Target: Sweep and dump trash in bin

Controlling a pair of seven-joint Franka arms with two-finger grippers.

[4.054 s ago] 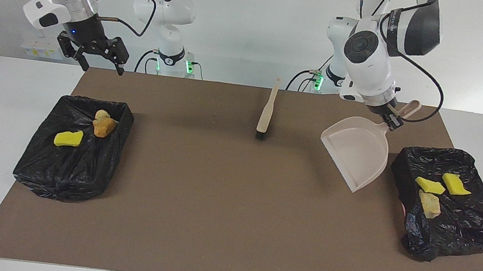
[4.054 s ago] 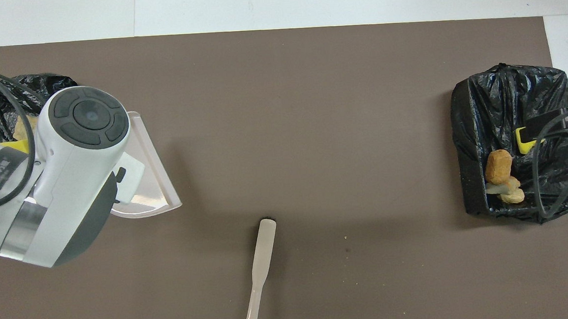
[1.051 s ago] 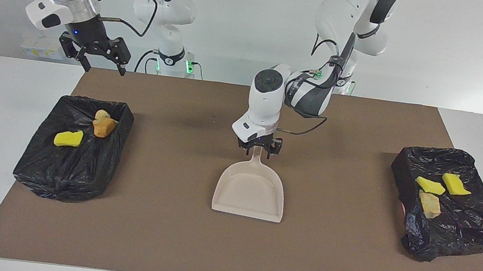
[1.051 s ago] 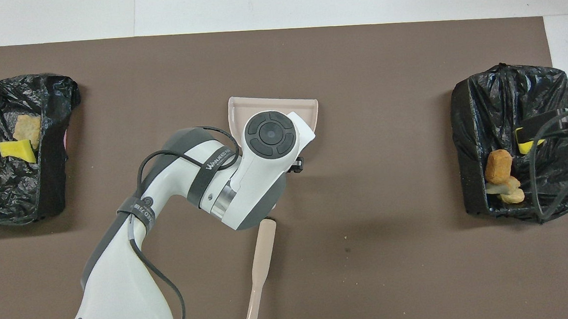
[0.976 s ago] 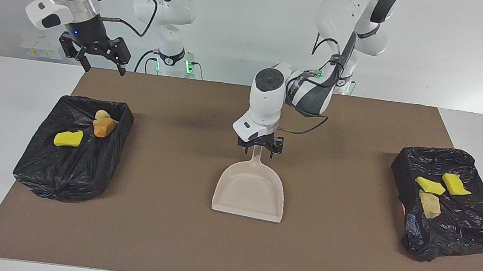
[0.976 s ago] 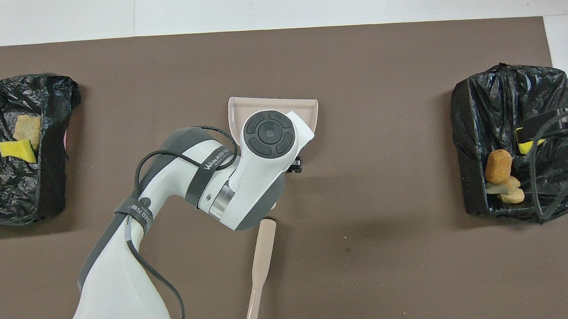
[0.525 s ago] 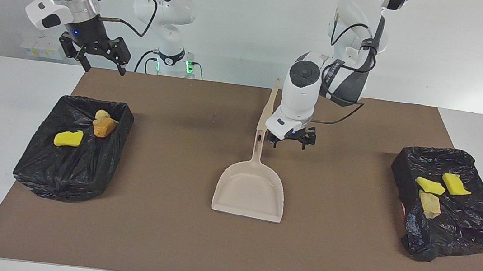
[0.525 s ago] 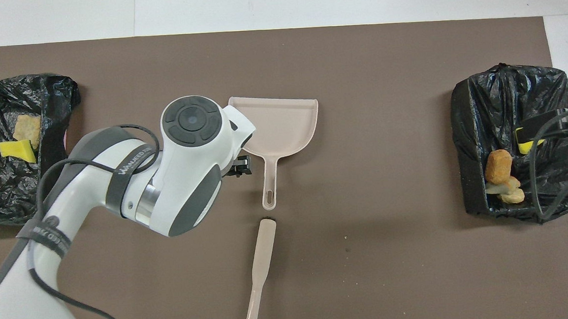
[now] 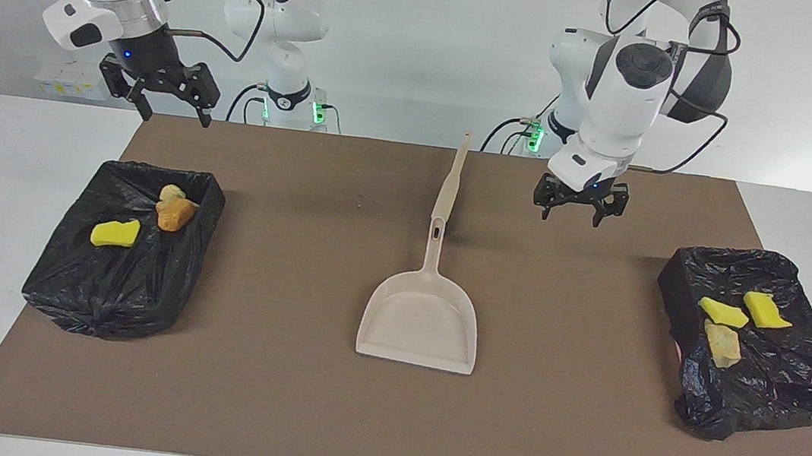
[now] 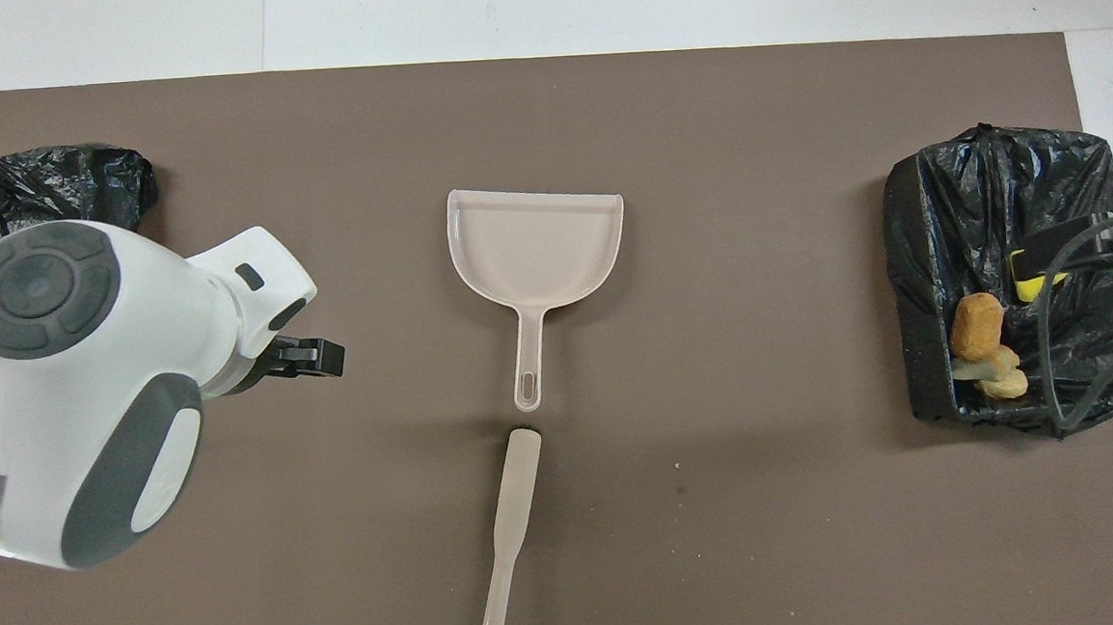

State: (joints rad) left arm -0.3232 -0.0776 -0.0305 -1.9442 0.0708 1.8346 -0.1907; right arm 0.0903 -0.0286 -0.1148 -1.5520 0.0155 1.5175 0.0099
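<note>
My left claw hangs empty with its fingers spread wide over the brown mat, between the dustpan and the bin at my left arm's end of the worktop. My right claw, likewise agape and holding nothing, waits above the second bin at my right arm's end.

The trash now lies in the two black-lined bins: two yellow chunks and a tan lump in the one, a yellow chunk and brown lumps in the other. In the overhead view those lumps look stacked three deep, though I cannot be sure of the count. No scrap shows on the open mat; only a few specks do.

The dustpan sits flat and empty at mid-mat, its handle pointing toward me, and the brush lies just nearer to me, its head by the handle's tip.

By my reckoning the sweeping and dumping are done. What remains, at most, is to draw both arms clear, with neither tool in hand.
</note>
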